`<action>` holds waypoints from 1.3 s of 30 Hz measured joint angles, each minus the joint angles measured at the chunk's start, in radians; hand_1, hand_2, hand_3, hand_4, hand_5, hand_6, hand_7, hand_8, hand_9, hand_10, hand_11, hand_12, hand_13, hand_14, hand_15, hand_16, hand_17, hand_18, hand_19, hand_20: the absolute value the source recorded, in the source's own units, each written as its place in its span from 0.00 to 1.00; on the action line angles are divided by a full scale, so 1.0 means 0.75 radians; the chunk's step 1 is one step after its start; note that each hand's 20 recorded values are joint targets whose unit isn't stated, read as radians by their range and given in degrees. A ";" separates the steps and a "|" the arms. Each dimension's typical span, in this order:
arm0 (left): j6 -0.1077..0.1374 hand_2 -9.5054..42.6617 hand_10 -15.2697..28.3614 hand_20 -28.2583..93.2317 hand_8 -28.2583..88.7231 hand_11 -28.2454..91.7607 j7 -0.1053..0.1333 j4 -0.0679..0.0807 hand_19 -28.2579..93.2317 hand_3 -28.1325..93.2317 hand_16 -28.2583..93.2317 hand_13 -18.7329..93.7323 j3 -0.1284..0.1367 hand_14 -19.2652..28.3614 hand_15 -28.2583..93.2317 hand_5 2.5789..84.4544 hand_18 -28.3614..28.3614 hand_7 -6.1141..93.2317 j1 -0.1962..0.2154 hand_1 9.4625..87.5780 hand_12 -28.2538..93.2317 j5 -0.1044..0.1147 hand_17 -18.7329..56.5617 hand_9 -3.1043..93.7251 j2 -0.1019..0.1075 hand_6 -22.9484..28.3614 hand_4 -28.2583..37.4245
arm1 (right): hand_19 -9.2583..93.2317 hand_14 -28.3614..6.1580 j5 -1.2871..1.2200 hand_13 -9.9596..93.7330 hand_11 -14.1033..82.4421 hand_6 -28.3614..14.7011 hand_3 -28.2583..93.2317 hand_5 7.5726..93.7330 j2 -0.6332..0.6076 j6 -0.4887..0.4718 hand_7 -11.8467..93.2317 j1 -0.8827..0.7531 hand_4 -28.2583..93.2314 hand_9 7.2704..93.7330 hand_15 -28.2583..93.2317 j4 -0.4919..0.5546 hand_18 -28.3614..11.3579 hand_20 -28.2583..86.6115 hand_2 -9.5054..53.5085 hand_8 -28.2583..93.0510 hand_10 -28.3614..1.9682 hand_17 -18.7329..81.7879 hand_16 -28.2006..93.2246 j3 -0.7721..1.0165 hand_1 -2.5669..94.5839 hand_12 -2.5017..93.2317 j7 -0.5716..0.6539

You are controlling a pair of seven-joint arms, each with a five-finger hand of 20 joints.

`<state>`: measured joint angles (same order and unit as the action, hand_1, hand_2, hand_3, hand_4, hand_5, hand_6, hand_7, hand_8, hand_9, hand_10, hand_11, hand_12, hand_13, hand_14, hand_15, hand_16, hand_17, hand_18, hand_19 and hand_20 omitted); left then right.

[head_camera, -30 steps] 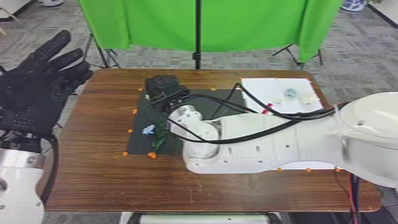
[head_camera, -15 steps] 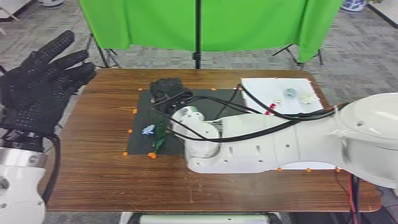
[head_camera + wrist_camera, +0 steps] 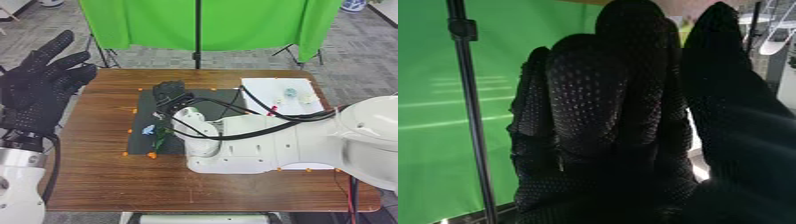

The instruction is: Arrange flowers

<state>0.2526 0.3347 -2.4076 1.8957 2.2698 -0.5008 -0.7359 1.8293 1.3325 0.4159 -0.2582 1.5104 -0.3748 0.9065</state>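
Across the middle of a brown wooden table (image 3: 115, 185) lies a dark grey rectangular mat (image 3: 140, 142), its left, far and near borders set in from the table's edges, with wood showing along them. Small orange markers (image 3: 152, 155) follow the border. The task's light blue flower (image 3: 148, 130) rests on the left part of the mat, beside dark green foliage (image 3: 161, 139) that runs toward the near border. To the right, a white rectangular sheet (image 3: 258, 86) reaches toward the table's far right corner; it bears a pale teal flower (image 3: 290, 93), a cream-white flower (image 3: 308, 98) just beside it, and a small red item (image 3: 273, 108) nearer and to the left.

The right hand (image 3: 169, 91), black-gloved, is over the far left part of the mat, inside the table's edges. In the wrist view its fingers are curled and pressed together, with the thumb (image 3: 731, 95) standing apart. Its white arm (image 3: 258, 145) spans the sheet and part of the mat, narrowing the room on that side; black cables (image 3: 249, 135) loop above both. The left hand (image 3: 35, 95), black-gloved, is raised at the table's left edge, fingers spread, well apart from the flowers.
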 measured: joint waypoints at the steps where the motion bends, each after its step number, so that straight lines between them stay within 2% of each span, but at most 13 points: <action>1: 0.000 0.34 0.84 0.45 0.16 0.48 0.002 0.000 0.71 0.87 0.11 0.34 0.001 1.00 0.75 0.34 0.94 0.22 0.003 0.13 0.32 0.000 0.16 0.32 0.000 0.58 0.00 | 0.98 0.75 -0.001 0.90 0.49 0.77 0.70 0.73 0.001 0.000 0.29 0.001 0.00 0.97 0.75 -0.001 0.30 0.32 0.00 0.19 0.70 0.54 0.39 0.000 0.53 0.23 0.002; 8: -0.002 0.34 0.84 0.45 0.16 0.48 -0.001 0.000 0.71 0.87 0.11 0.32 0.006 1.00 0.75 0.34 0.93 0.22 0.010 0.13 0.32 0.003 0.15 0.31 -0.001 0.58 0.00 | 0.98 0.74 0.000 0.89 0.49 0.77 0.71 0.73 0.003 0.004 0.29 0.004 0.00 0.98 0.75 -0.002 0.30 0.33 0.00 0.18 0.69 0.54 0.39 0.000 0.51 0.23 0.014; 14: -0.001 0.35 0.82 0.45 0.15 0.48 -0.003 -0.003 0.72 0.86 0.12 0.37 0.028 1.00 0.75 0.34 0.96 0.23 0.033 0.14 0.32 0.004 0.16 0.34 -0.009 0.58 0.00 | 0.97 0.71 0.000 0.89 0.49 0.76 0.83 0.73 -0.005 0.003 0.28 -0.006 0.00 0.97 0.75 0.000 0.28 0.34 0.00 0.13 0.67 0.53 0.38 0.023 0.40 0.23 0.012; 18: 0.003 0.36 0.82 0.45 0.15 0.48 -0.005 -0.018 0.73 0.85 0.12 0.41 0.057 1.00 0.74 0.33 0.99 0.23 0.069 0.15 0.32 0.005 0.17 0.36 -0.027 0.58 0.00 | 0.96 0.63 -0.009 0.89 0.49 0.71 0.89 0.80 -0.035 0.006 0.28 -0.015 0.01 0.98 0.76 0.027 0.23 0.35 0.21 0.12 0.61 0.52 0.39 0.046 0.31 0.23 -0.043; 23: 0.010 0.37 0.81 0.44 0.15 0.48 -0.025 -0.038 0.73 0.85 0.13 0.40 0.080 1.00 0.74 0.33 0.99 0.24 0.107 0.14 0.33 0.003 0.17 0.36 -0.069 0.58 0.00 | 0.95 0.56 -0.089 0.87 0.49 0.69 0.91 0.80 -0.141 0.002 0.26 -0.031 0.03 0.97 0.78 0.150 0.18 0.37 0.27 0.13 0.56 0.51 0.39 0.100 0.27 0.24 -0.234; 26: 0.017 0.37 0.81 0.44 0.14 0.48 -0.033 -0.043 0.73 0.85 0.13 0.41 0.080 1.00 0.74 0.33 0.99 0.24 0.118 0.14 0.33 0.002 0.17 0.36 -0.088 0.58 0.00 | 0.95 0.54 -0.119 0.87 0.49 0.69 0.93 0.80 -0.215 -0.068 0.26 -0.068 0.04 0.97 0.79 0.219 0.17 0.38 0.28 0.13 0.54 0.50 0.39 0.171 0.25 0.24 -0.322; 31: 0.028 0.37 0.80 0.44 0.14 0.48 -0.036 -0.045 0.74 0.85 0.13 0.42 0.080 1.00 0.74 0.33 1.00 0.24 0.126 0.15 0.33 0.000 0.17 0.36 -0.098 0.58 0.00 | 0.94 0.52 -0.108 0.86 0.49 0.68 0.95 0.81 -0.288 -0.299 0.26 -0.147 0.04 0.97 0.80 0.243 0.16 0.39 0.29 0.13 0.50 0.50 0.39 0.277 0.24 0.24 -0.367; 39: 0.035 0.39 0.80 0.44 0.14 0.47 -0.035 -0.045 0.74 0.83 0.16 0.48 0.070 0.97 0.73 0.33 1.00 0.24 0.126 0.15 0.34 0.000 0.19 0.38 -0.098 0.58 0.00 | 0.93 0.51 -0.084 0.86 0.50 0.67 0.95 0.80 -0.319 -0.395 0.24 -0.220 0.04 0.98 0.82 0.238 0.15 0.41 0.30 0.13 0.50 0.50 0.39 0.293 0.23 0.24 -0.378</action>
<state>0.2789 0.3087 -2.4415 1.9481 2.3639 -0.5011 -0.8093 1.7665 1.0934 0.1196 -0.4229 1.6890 -0.1547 0.6234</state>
